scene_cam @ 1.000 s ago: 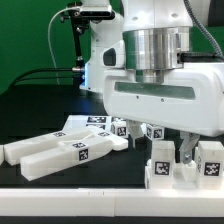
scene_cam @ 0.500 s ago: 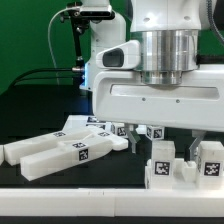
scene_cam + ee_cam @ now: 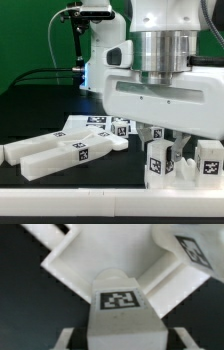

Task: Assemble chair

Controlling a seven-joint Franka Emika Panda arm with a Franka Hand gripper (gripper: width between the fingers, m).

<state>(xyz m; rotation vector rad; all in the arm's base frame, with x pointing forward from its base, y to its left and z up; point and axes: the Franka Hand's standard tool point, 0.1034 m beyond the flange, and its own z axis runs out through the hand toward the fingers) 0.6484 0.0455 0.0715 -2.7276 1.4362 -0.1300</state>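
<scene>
Chair parts lie on the black table. A short upright white block (image 3: 158, 162) (image 3: 120, 308) with a square tag stands at the exterior view's right. My gripper (image 3: 165, 148) (image 3: 122, 339) has come down over it, one finger (image 3: 67, 338) on each side. The jaws have closed on the block, so it is most likely held. A second tagged block (image 3: 208, 158) stands just to the right. Two long white bars (image 3: 60, 155) lie at the left.
More small tagged white pieces (image 3: 120, 127) and a flat tagged sheet (image 3: 88, 122) lie behind the bars. In the wrist view, angled white pieces (image 3: 80, 258) and another tagged part (image 3: 192, 247) lie just beyond the block. The table's front edge (image 3: 70, 190) is close.
The jaws have narrowed toward the upright block. The hand has stayed at the same height over it. The block has turned in the jaws; the long bars have not moved.
</scene>
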